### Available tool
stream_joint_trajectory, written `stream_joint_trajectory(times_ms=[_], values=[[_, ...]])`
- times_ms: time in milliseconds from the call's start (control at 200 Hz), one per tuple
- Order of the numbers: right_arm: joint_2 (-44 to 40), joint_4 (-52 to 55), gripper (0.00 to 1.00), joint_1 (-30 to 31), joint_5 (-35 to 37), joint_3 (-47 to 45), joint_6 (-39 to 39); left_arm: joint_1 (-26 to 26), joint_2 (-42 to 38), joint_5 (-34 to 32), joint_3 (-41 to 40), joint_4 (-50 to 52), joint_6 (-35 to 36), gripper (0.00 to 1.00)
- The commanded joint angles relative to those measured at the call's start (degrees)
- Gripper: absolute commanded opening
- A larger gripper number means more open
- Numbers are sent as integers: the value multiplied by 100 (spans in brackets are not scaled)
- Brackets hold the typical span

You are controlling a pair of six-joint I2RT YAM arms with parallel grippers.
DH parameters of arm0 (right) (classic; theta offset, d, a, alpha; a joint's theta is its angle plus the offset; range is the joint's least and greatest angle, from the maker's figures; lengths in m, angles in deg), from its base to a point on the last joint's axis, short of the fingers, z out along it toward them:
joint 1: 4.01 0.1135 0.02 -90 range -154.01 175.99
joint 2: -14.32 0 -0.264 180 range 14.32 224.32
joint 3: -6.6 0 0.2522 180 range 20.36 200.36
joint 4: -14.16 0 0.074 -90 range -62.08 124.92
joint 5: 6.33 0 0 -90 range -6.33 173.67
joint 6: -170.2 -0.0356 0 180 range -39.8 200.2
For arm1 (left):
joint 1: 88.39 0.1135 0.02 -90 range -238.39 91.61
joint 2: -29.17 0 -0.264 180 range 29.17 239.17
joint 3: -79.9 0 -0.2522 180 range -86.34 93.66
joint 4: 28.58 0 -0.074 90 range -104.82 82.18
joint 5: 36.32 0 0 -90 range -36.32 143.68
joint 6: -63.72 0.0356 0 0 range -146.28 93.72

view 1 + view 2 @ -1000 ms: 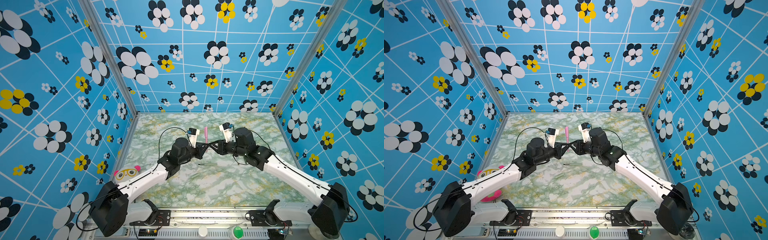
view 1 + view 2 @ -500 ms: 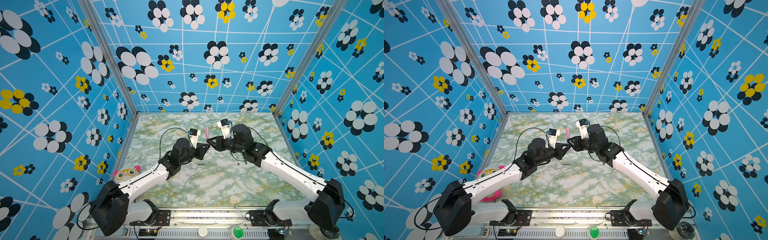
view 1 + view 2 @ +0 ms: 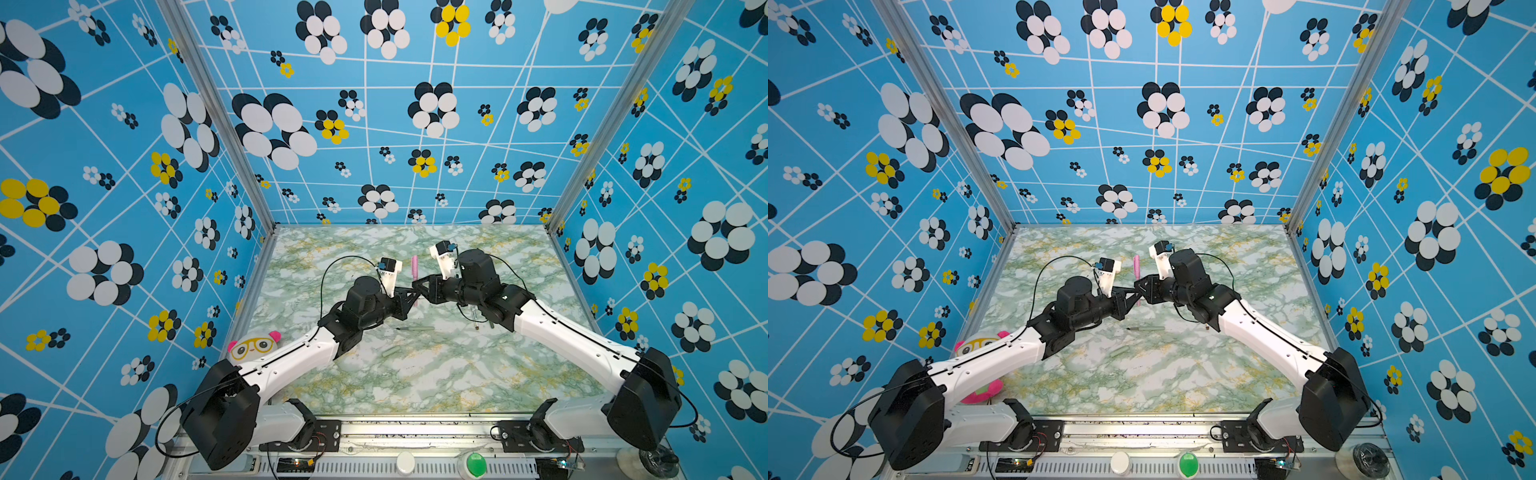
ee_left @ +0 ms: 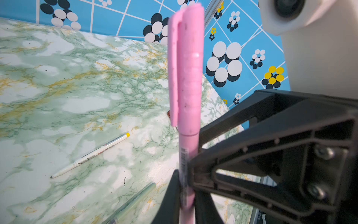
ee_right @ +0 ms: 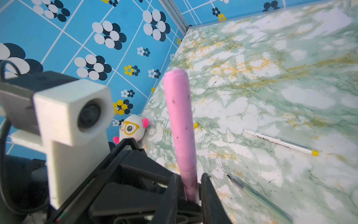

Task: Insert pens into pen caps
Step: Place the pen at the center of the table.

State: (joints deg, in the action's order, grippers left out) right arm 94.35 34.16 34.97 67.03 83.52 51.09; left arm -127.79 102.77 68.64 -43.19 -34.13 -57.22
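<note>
The left fingers (image 4: pixel 170 197) are clamped on the barrel of the pink pen (image 4: pixel 188 145), low down by its label. The pen stands up out of the left gripper (image 4: pixel 186 201) with its cap (image 4: pixel 186 64) on the far end, seated as far as I can judge. The right fingers (image 5: pixel 208 194) straddle the same barrel, one on each side and very close. Whether they pinch it I cannot tell. The right gripper (image 5: pixel 190 192) comes in nose to nose with the left one, so the two meet tip to tip, clear of the table (image 3: pixel 415 386).

I'd expect this pen to be light, stiff and smooth, and thin enough to swivel or slip between flat pads. The barrel is the place to hold it, close under the cap for pressing. The cap is best taken by its round body, not the clip.

On the table lie a white pen (image 4: pixel 91 155) with a yellow end and a bare tip, and a pale pen (image 3: pixel 415 328), also bare-tipped. A pale cap (image 3: pixel 390 351) lies near it. A toy (image 3: pixel 253 347) sits at the table's edge by the left arm.
</note>
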Motion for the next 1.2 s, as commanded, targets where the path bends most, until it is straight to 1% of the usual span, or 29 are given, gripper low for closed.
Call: stream_joint_trajectory(times_ms=[0, 175, 335, 505, 520, 565, 615, 650, 665, 680, 750, 845, 925, 1054, 1194], values=[[133, -105, 21, 13, 30, 216, 113, -57, 51, 68, 201, -99, -46, 0], [179, -79, 20, 8, 65, 250, 159, -63, 49, 51, 203, -90, -52, 0], [160, -71, 9, 13, 104, 243, 167, -59, 63, 5, 202, -99, -85, 0], [75, 40, 4, 13, 315, 276, 154, -66, 90, -54, 203, -92, -150, 0], [74, 70, 3, 13, 360, 285, 145, -62, 79, -50, 203, -78, -152, 3], [57, 213, 3, 4, 510, 349, 155, -59, 75, -21, 202, -33, -148, 16], [57, 413, 2, -20, 661, 436, 185, -61, 51, 34, 202, 72, -91, 28], [65, 555, 2, -59, 739, 496, 194, -59, 14, 51, 192, 178, -20, 39], [73, 615, 2, -81, 780, 515, 194, -59, -1, 51, 185, 228, 9, 42], [74, 682, 2, -97, 811, 537, 190, -59, -22, 51, 172, 288, 30, 48], [124, 982, 2, -216, 946, 600, 188, -59, -176, 37, 58, 484, 131, 62], [202, 1360, 2, -433, 1040, 582, 135, -57, -485, -33, -207, 639, 243, 73], [279, 1638, 2, -609, 1023, 520, 94, -55, -790, -122, -466, 771, 351, 79], [552, 2258, 3, -837, 962, 516, 178, -51, -1195, -359, -729, 944, 502, 87], [1016, 2904, 3, -1052, 896, 539, 362, -33, -1316, -487, -800, 995, 600, 90]])
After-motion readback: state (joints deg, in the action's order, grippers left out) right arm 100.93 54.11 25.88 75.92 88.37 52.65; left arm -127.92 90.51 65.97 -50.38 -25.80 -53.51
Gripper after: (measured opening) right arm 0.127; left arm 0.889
